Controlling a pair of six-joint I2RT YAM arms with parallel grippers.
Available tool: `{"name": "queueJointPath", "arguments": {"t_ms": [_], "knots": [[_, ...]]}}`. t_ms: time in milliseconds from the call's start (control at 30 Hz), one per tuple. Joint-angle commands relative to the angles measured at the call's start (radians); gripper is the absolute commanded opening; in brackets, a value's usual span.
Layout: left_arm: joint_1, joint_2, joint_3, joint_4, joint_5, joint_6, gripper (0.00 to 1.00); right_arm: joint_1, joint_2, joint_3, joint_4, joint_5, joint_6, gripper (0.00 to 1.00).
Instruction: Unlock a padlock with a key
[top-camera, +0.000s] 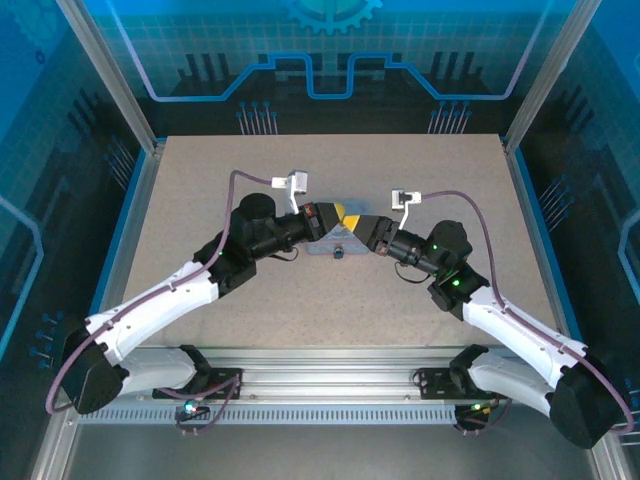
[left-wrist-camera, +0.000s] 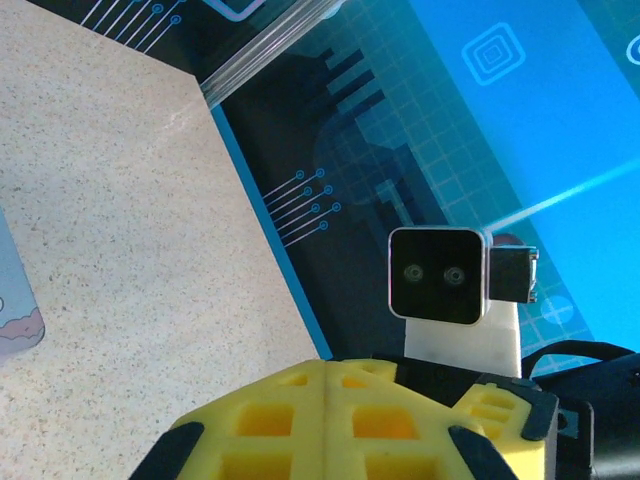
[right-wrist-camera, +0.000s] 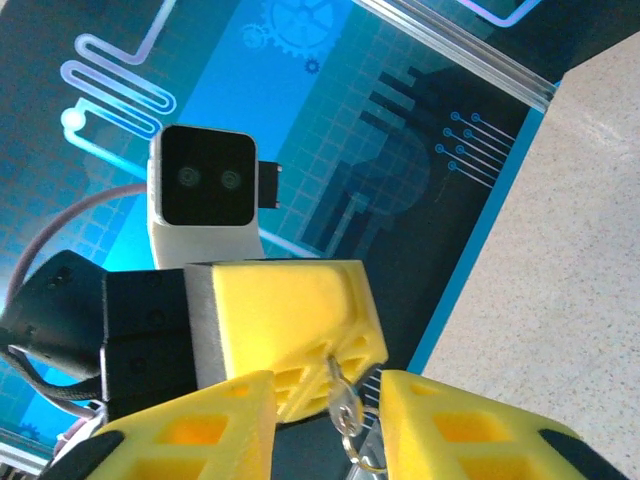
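Container: a pale blue tin lies flat on the speckled worktop, near its centre and directly below the point where the two arms meet. Its contents cannot be seen. In the left wrist view one rounded corner of it shows at the left edge, resting on the worktop.

Key: the key, small and silvery, is held up off the worktop between the two grippers. In the right wrist view its long axis runs nearly up and down the picture, slightly tilted. The narrow end points up towards the tip of the left gripper, and a thin wire ring hangs at the lower end.

Padlock: a tiny dark item sits at the near edge of the tin in the top view. It is too small to confirm as the padlock.

Left gripper: jaws closed, the yellow fingers pressed flat together with only a seam between them. The key's upper end meets this tip. The key is pinched there.

Right gripper: jaws apart, one yellow finger on each side of the key, with a gap showing on both sides and no contact seen.

Both grippers face each other tip to tip above the tin.
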Motion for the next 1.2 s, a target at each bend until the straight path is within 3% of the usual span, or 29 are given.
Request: {"name": "queueJointPath", "arguments": {"t_ms": [0, 100, 233, 667, 933, 1167], "knots": [[-0.01, 0.001, -0.014, 0.054, -0.016, -0.017, 0.0, -0.01, 0.006, 0.0, 0.062, -0.024, 0.015, 0.31], [-0.01, 0.001, -0.018, 0.06, -0.017, -0.02, 0.0, -0.009, 0.01, 0.0, 0.066, -0.027, 0.017, 0.28], [-0.009, -0.003, -0.032, 0.093, -0.016, -0.036, 0.0, -0.008, 0.02, -0.001, 0.064, -0.029, 0.02, 0.33], [-0.009, -0.008, -0.05, 0.137, -0.021, -0.061, 0.0, -0.003, 0.027, -0.006, 0.069, -0.034, 0.017, 0.22], [-0.01, -0.029, -0.069, 0.155, -0.052, -0.064, 0.0, -0.002, 0.017, -0.02, 0.072, -0.027, 0.029, 0.27], [-0.012, -0.04, -0.112, 0.235, -0.08, -0.098, 0.0, 0.01, 0.023, -0.08, 0.227, 0.045, 0.154, 0.33]]}}
